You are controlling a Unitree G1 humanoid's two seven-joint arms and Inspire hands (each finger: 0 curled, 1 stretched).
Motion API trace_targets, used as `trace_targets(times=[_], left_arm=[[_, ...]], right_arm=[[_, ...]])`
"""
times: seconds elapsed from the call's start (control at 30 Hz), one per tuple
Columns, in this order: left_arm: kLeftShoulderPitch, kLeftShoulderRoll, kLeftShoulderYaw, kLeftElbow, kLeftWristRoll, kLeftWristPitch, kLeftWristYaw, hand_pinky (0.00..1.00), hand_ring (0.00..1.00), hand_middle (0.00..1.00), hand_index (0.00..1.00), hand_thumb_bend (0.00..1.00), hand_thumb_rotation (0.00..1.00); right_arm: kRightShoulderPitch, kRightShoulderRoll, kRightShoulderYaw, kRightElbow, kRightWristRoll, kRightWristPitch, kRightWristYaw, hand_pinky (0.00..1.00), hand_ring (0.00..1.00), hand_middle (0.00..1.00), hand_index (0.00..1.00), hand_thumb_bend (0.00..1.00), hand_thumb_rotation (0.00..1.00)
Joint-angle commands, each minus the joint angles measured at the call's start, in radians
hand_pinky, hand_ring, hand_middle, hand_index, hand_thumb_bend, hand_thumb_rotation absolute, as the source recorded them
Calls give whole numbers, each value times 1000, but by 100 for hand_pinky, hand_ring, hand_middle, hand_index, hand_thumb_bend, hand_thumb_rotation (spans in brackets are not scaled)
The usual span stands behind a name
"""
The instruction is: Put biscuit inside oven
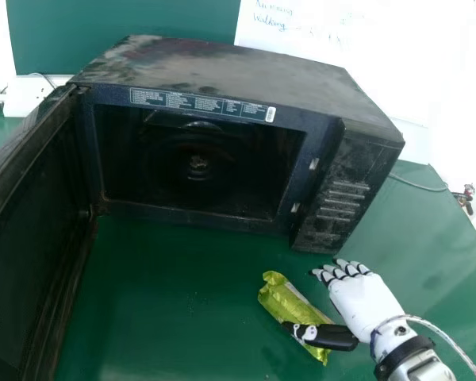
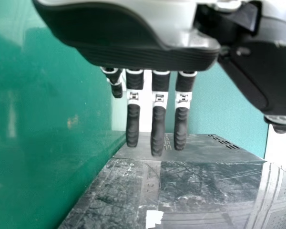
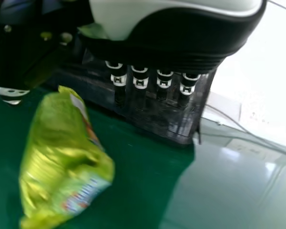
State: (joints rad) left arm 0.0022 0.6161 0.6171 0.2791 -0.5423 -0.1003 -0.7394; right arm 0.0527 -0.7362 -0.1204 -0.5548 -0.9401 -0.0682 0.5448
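Your right hand (image 1: 366,303) is in front of the microwave oven (image 1: 238,65), fingers straight and open, its thumb crossing over the green biscuit packet (image 1: 289,299); you can't tell whether they touch. The packet lies in front of the microwave oven, near its control-panel end. Expect it to be light, with a slippery, crinkly film and brittle biscuits inside. Take it across the full middle, thumb opposite fingers, and squeeze gently; the crimped ends would likely fold or slide. Farther off, your left hand (image 2: 158,109) hangs by the microwave oven, fingers extended.
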Motion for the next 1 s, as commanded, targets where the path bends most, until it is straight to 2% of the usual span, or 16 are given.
trace_targets(times=[0.0,0.2,0.37,0.63,0.97], left_arm=[[14,-1,11,-1,0,-9,0,43,60,56,60,100,54],[18,-1,9,-12,-2,2,7,44,59,55,60,100,53],[14,1,8,3,6,-17,4,44,59,53,59,100,51],[18,1,9,-5,2,-7,8,47,60,54,60,100,50],[20,2,11,-3,-4,-10,-3,40,54,49,57,100,50]], right_arm=[[1,14,9,-11,2,9,-3,97,100,96,93,95,100],[-8,25,32,23,0,6,-36,96,100,96,93,96,100],[-16,27,46,49,2,10,-47,95,100,95,93,96,100],[-18,26,61,70,-7,20,-54,96,100,93,93,96,99],[-15,29,75,102,10,11,-99,96,100,94,93,95,99]])
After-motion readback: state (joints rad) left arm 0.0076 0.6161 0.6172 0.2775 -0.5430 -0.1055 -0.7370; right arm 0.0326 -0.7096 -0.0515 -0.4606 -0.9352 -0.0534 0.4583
